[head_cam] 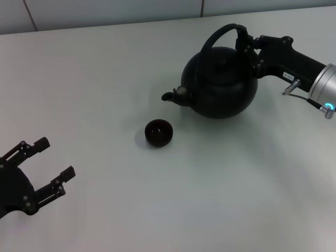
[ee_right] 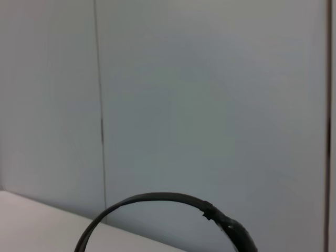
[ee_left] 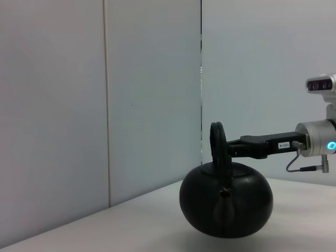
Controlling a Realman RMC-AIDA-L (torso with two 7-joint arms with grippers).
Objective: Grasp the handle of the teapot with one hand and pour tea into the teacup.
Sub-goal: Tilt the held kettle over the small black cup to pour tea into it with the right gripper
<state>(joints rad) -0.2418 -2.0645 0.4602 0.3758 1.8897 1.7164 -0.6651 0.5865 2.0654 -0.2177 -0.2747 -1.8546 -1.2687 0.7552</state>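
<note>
The black teapot (head_cam: 220,81) stands at the back right of the white table, its spout (head_cam: 170,96) pointing left. Its arched handle (head_cam: 223,34) rises over the top. My right gripper (head_cam: 245,48) is shut on the handle's right side. The teapot also shows in the left wrist view (ee_left: 227,203), with the handle (ee_left: 219,144) edge-on and the right arm behind it. The right wrist view shows only the handle's arch (ee_right: 157,202) against the wall. The small black teacup (head_cam: 158,132) sits in front and left of the spout. My left gripper (head_cam: 50,168) is open and empty at the front left.
The white table (head_cam: 105,79) ends at a pale wall (head_cam: 105,13) along the back. Nothing else stands on it.
</note>
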